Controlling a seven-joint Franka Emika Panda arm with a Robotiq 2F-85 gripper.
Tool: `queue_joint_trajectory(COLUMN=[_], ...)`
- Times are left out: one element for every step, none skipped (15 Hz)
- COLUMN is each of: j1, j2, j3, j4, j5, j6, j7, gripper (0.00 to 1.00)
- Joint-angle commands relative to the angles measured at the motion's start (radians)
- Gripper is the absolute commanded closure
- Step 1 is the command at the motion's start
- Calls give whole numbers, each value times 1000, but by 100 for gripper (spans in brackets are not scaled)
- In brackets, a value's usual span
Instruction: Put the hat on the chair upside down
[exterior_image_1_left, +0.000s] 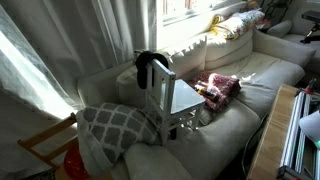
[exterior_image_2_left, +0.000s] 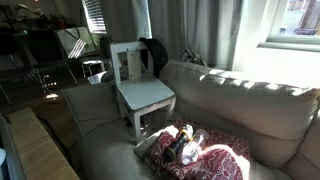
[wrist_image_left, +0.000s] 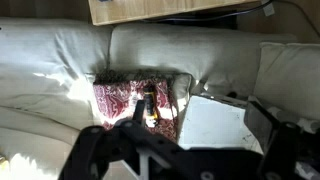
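The white chair (exterior_image_1_left: 182, 98) (exterior_image_2_left: 148, 95) stands on the sofa, its flat seat bare. The black hat (exterior_image_1_left: 150, 66) (exterior_image_2_left: 155, 55) hangs over the top corner of the chair's back. In the wrist view my gripper (wrist_image_left: 198, 116) comes in from the bottom edge, open, with nothing between its dark fingers (wrist_image_left: 138, 112). It hovers above the chair's seat (wrist_image_left: 215, 125), which shows between the fingers. The hat is out of the wrist view. My gripper does not show in either exterior view.
A red-patterned cloth bundle (exterior_image_1_left: 220, 88) (exterior_image_2_left: 195, 150) (wrist_image_left: 130, 100) with a bottle on it lies on the sofa cushion (exterior_image_2_left: 240, 100) beside the chair. A patterned pillow (exterior_image_1_left: 115, 125) lies on the chair's other side. A tan wooden chair (exterior_image_1_left: 45, 150) stands off the sofa's end. A wooden table (exterior_image_1_left: 275, 135) runs along the sofa's front.
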Motion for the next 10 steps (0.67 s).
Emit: queue_joint_trajectory(j1=[16, 16, 16, 16, 16, 16, 11, 4, -1, -3], j2=[2, 2, 2, 2, 27, 52, 88, 125, 160, 196], j3=[-11, -11, -11, -11, -13, -17, -24, -17, -13, -8], j4=[2, 2, 2, 2, 6, 11, 21, 33, 42, 39], j5=[-5, -5, -5, -5, 24, 62, 128, 157, 189, 217], j6=[-2, -2, -2, -2, 29, 59, 106, 147, 189, 268], j7=[7, 7, 7, 7, 26, 45, 89, 125, 161, 197], gripper=[0, 0, 0, 0, 0, 0, 0, 0, 0, 0])
